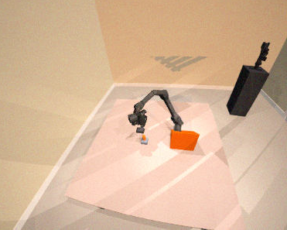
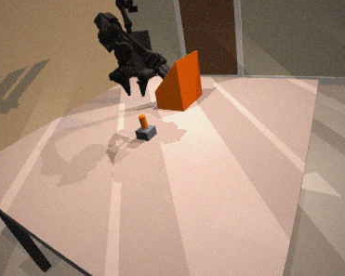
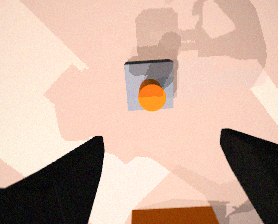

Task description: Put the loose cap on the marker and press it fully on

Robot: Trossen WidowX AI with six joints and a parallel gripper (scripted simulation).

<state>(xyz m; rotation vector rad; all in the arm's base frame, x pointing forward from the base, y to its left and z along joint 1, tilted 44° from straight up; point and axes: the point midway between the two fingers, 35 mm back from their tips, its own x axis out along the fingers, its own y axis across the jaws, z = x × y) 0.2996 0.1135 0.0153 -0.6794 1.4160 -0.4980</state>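
The gripper point(image 2: 136, 86) is held with fingers spread, holding nothing, in the upper left of the exterior view, well above the capped marker point(image 2: 142, 120) in its holder block point(image 2: 146, 133). Open table point(image 2: 220, 176) is seen around the block. Only the wrist view shows the cap point(image 3: 151, 97) from straight above, towards the block's lower edge.

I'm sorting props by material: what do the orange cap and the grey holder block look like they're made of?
The cap looks like smooth matte plastic: even orange, no grain, only a soft lighter patch on its round top in the wrist view. The holder block looks like plain grey-blue plastic or painted metal: flat faces, sharp edges, no shine. The look leaves it open.
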